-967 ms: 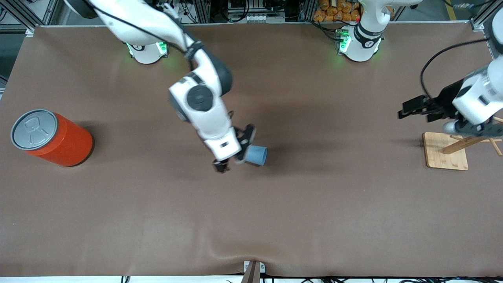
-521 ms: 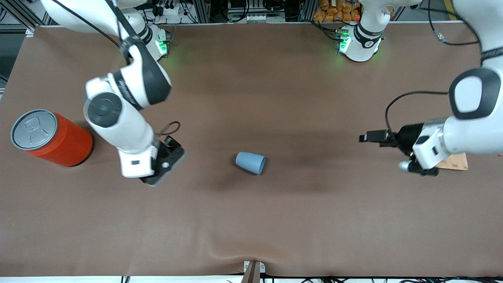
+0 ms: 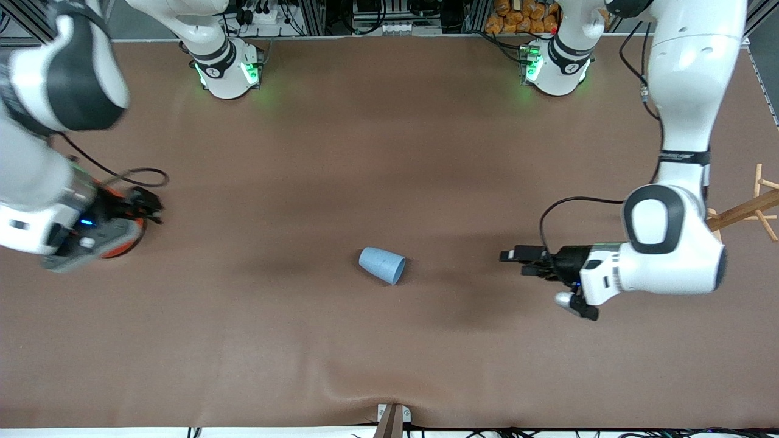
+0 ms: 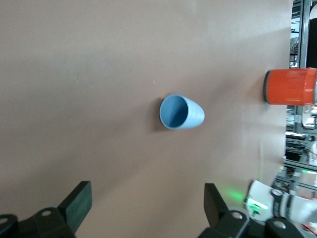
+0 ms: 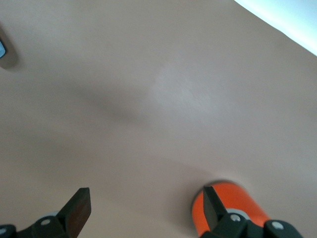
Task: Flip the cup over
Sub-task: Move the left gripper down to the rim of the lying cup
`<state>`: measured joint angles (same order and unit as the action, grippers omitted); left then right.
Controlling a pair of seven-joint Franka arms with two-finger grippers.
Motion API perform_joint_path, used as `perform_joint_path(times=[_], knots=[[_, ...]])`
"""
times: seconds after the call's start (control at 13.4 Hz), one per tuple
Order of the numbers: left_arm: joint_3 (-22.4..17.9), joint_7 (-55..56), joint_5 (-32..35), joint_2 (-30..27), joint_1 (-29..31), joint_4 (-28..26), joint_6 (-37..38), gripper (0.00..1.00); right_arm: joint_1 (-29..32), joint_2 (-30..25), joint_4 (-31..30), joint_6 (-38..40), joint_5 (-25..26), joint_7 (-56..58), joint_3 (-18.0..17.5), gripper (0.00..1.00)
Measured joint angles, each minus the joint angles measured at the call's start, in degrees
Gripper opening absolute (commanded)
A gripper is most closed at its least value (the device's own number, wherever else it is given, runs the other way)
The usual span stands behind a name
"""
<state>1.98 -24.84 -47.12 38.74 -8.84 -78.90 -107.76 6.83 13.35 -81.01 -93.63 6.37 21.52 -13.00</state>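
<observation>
The cup [image 3: 382, 265] lies on its side in the middle of the counter [image 3: 389, 152], and nothing has hold of it. Its long axis runs roughly along the counter's length, a little slantwise: the narrow closed base points toward the right arm's end, the wide mouth toward the left arm's end.

That mouth faces the left gripper [image 3: 517, 263], which hovers well above the counter toward the left arm's end, higher than the cup and tilted down toward it. In the left wrist view the cup [image 4: 181, 112] sits squarely ahead of the two fingers [image 4: 78, 203], its blue hollow looking back at the camera. The fingers stand wide apart and hold nothing, with a clear gap of bare counter between them and the rim.

The right gripper [image 3: 143, 210] is well away at the right arm's end, over the orange can [image 3: 125, 234], its fingers [image 5: 79, 206] spread wide and empty too; the can [image 5: 230, 208] shows just under them. That arm is moving fast.

So the left arm is plainly the nearer, and the line is good: I'd judge a slanting reach down toward the cup brings the fingers to the rim, ready to tip it upright.
</observation>
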Motion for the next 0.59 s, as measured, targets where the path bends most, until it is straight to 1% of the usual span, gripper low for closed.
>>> perform_joint_path(times=[0.07, 0.22, 0.37, 0.52, 0.59], knots=[[0.74, -1.37, -0.91, 0.97, -0.69, 0.11, -2.54, 1.00, 1.11, -2.00, -0.35, 1.37, -1.37, -0.08, 0.66, 1.00], [2.75, -4.60, -2.31, 3.09, -1.68, 0.94, -7.49, 1.00, 1.28, -5.99, -2.15, 4.01, -5.12, -0.25, 4.76, 1.00], [3.92, -8.07, -2.53, 5.05, -3.23, 2.68, -10.81, 1.00, 1.31, -8.44, -3.47, 7.71, -7.93, -3.03, 8.42, 1.00], [4.07, -10.02, -2.79, 6.13, -5.20, 3.49, -13.86, 1.00, 0.75, -8.79, -3.59, 9.77, -8.32, -8.11, 8.95, 1.00], [4.08, -10.18, -3.47, 6.49, -5.93, 3.68, -15.05, 1.00, -0.65, -8.82, -3.23, 10.71, -8.32, -10.51, 9.29, 1.00]])
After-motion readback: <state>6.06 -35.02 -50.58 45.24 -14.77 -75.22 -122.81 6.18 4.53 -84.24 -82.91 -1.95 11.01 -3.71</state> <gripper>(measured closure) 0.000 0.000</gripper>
